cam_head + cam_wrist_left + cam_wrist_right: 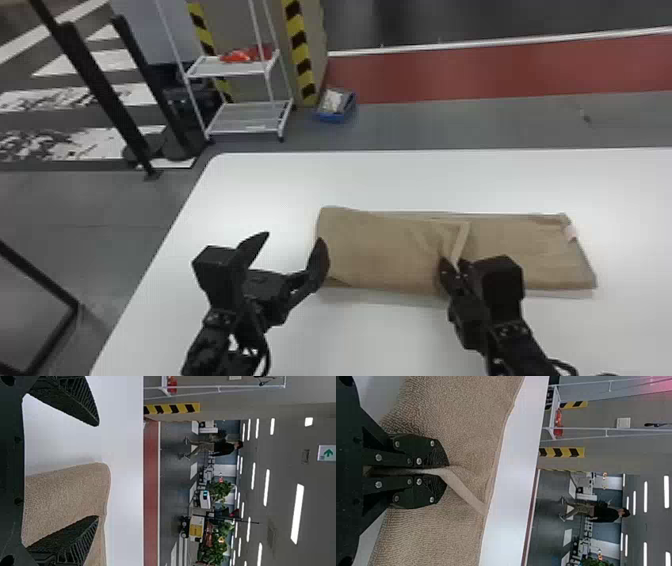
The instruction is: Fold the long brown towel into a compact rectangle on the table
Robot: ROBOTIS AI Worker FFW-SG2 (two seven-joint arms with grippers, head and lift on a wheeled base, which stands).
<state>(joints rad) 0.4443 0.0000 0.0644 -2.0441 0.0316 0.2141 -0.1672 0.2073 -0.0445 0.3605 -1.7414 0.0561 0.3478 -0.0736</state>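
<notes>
The brown towel (380,250) lies across the white table, its left part folded over so that an edge runs near the middle. My right gripper (455,265) is at that edge, shut on a pinched bit of the towel. In the right wrist view the closed right gripper (445,471) holds a raised ridge of the towel (462,427). Left of the towel's folded end, my left gripper (295,240) stands with its fingers wide apart. The left gripper (98,471) has nothing between its fingers in its wrist view, one finger overlapping the view of the towel (67,494).
The white table (280,175) extends past the towel on all sides, its left edge sloping beside my left arm. Beyond it on the floor stand a white shelf cart (245,117), a blue bin (336,117) and black posts.
</notes>
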